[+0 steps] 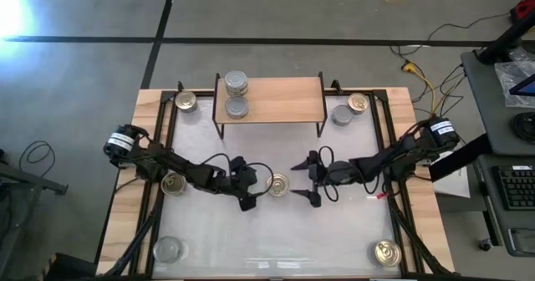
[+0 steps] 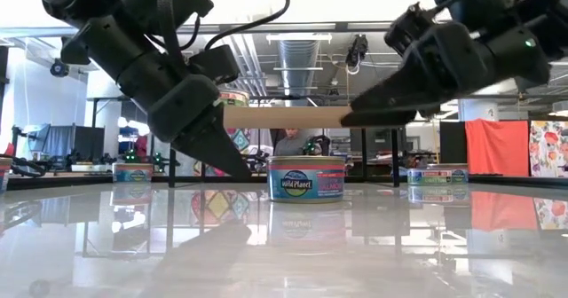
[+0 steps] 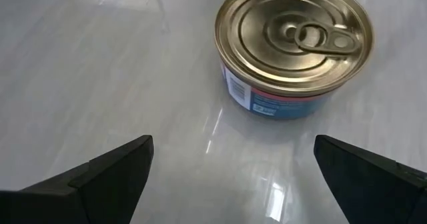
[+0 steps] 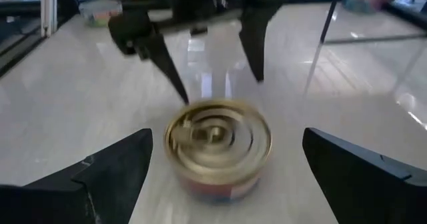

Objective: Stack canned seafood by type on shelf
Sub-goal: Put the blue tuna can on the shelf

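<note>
While both arms hover mid-table, a gold can (image 1: 278, 184) sits right between them, untouched. Left gripper (image 1: 248, 183) is spread wide beside it, right gripper (image 1: 310, 180) is spread wide too and holds nothing. Shelf (image 1: 276, 98) stands by the far edge with two silver cans (image 1: 236, 84) on its left end; other tins lie near the table's corners. Looks like trouble if both go for the same can, since fingers could clash or knock it sliding on that glossy top. One arm should probably back off
</note>
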Robot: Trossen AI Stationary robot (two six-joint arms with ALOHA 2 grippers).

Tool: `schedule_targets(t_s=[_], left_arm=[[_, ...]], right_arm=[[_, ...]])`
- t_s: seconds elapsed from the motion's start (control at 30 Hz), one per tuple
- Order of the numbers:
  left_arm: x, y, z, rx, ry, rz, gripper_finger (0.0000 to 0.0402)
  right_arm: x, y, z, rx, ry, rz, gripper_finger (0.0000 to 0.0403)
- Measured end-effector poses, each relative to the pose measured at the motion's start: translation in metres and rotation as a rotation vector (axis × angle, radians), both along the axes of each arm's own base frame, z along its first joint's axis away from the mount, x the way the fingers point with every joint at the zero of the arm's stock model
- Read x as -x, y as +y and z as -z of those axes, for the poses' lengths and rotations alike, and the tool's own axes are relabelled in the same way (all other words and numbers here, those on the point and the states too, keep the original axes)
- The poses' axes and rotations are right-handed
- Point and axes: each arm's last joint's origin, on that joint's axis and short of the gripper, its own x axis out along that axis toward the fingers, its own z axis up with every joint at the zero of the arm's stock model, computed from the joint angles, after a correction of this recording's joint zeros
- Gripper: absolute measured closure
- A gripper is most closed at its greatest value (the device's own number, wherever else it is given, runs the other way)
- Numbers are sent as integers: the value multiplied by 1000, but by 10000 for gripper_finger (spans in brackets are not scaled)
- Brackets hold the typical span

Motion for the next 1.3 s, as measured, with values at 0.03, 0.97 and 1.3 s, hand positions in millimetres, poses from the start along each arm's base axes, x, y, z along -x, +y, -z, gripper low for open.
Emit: schedule_targets(t_s=[0.03, 0.97, 1.3], left_arm=[[0, 0, 0, 0, 0, 0, 3], [-3, -2, 16, 10, 26, -11, 3], [1, 2, 12, 0, 93, -36, 3]], right_arm=[[-3, 0, -3, -1, -12, 1, 23], [-18, 5, -3, -10, 336, -3, 3], [11, -2, 26, 15, 362, 90, 3]])
